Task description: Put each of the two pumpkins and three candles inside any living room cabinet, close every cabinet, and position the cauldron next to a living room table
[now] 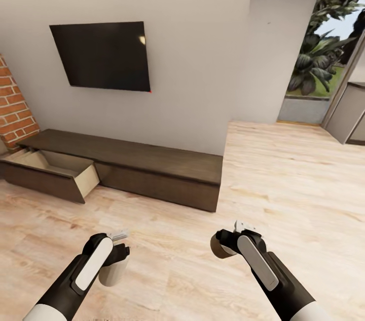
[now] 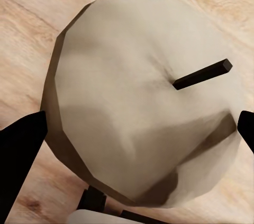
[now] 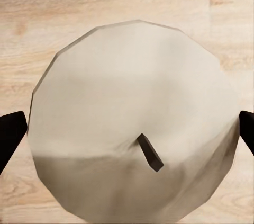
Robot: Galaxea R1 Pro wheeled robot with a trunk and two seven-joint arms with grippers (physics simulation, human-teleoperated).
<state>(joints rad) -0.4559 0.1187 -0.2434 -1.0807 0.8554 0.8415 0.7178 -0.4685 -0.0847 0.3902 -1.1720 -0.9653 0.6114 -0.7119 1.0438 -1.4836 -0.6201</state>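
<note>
My left gripper (image 1: 117,260) is shut on a tan candle (image 1: 111,273), held above the wood floor; in the left wrist view that candle (image 2: 143,97) shows its dark wick between my black fingertips (image 2: 21,150). A second tan candle (image 1: 220,250) is clamped in my right gripper (image 1: 225,246), and in the right wrist view this candle (image 3: 132,118) has a fingertip (image 3: 10,134) at each side. Ahead stands the long dark-brown cabinet (image 1: 152,169) with its left drawer (image 1: 56,169) pulled open, pale inside and seemingly empty.
A black TV (image 1: 104,55) hangs on the wall above the cabinet. A brick column (image 1: 15,108) stands at the far left. At the right is a glass door (image 1: 324,47) with plants outside, and a grey unit (image 1: 350,113) beside it.
</note>
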